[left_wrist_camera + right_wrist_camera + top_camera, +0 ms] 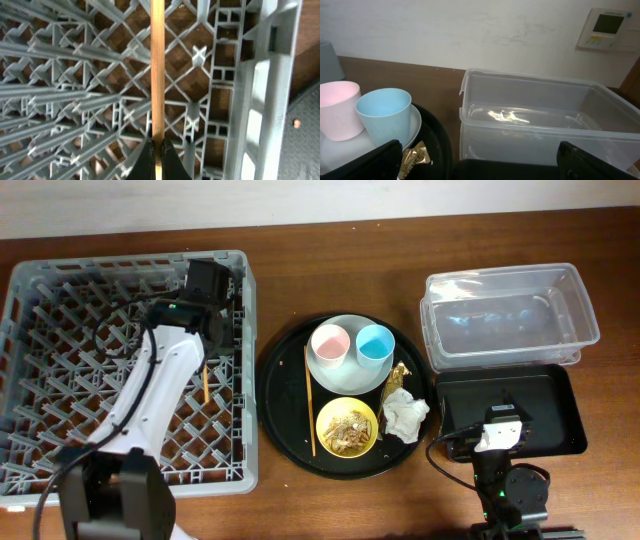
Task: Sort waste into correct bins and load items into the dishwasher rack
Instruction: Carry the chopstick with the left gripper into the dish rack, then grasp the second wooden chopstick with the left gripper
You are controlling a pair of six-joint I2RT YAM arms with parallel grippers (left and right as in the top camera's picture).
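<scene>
My left gripper (206,340) is over the grey dishwasher rack (60,300), near its right wall. It is shut on a wooden chopstick (158,75) that points down among the pegs of the rack (260,100); the jaws (157,152) pinch it partway along. On the round black tray, the pale grey plate (350,365) carries the pink cup (329,343) and the blue cup (376,343). The yellow bowl (347,426) holds brown scraps. The white napkin (405,416) and the gold wrapper (399,375) lie beside it. My right gripper (497,432) is open and empty over the shallow black tray (545,405).
A second chopstick (309,400) lies on the round black tray (275,380). The clear tub (510,315) stands at the back right, directly ahead in the right wrist view (545,120). That view also shows the pink cup (337,110), blue cup (384,115) and gold wrapper (412,157).
</scene>
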